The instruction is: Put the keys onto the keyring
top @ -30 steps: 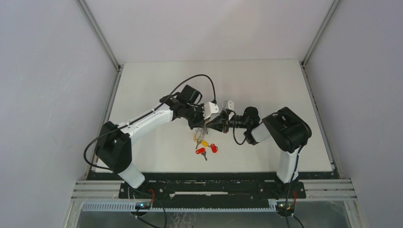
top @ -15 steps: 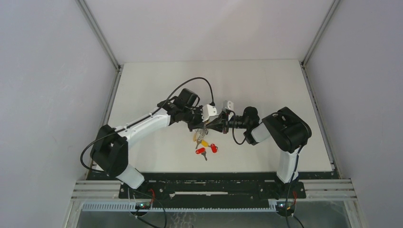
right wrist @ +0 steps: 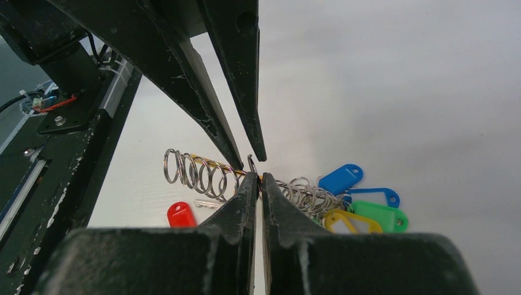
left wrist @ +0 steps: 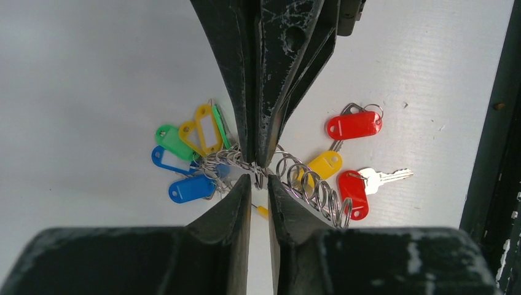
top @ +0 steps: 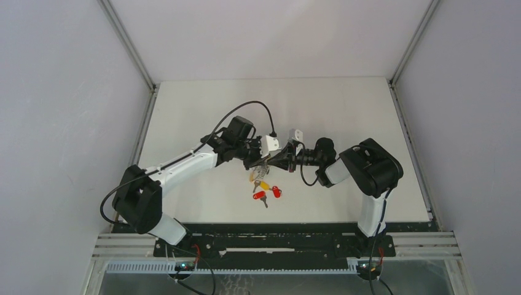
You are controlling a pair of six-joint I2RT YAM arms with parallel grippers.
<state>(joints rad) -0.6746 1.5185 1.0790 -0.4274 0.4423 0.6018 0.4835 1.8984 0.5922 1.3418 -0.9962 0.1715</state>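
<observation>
Right gripper (right wrist: 257, 178) is clamped shut on the keyring (left wrist: 212, 163) wire, mid-table, with the coil's long axis running across the tips. Left gripper (left wrist: 258, 182) sits tip-to-tip opposite, fingers slightly parted, gripping nothing I can see. Loose red-tagged keys (left wrist: 354, 125) lie just beside, toward the bases. Left wrist view shows them all; right wrist view shows one red tag.

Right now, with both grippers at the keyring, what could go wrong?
The left gripper stands slightly open, so only the right gripper pinches the keyring; it may slip or twist. The two nearly touch, so a small move could knock them together. Its stretched coil reaches over the loose keys and may snag them.
</observation>
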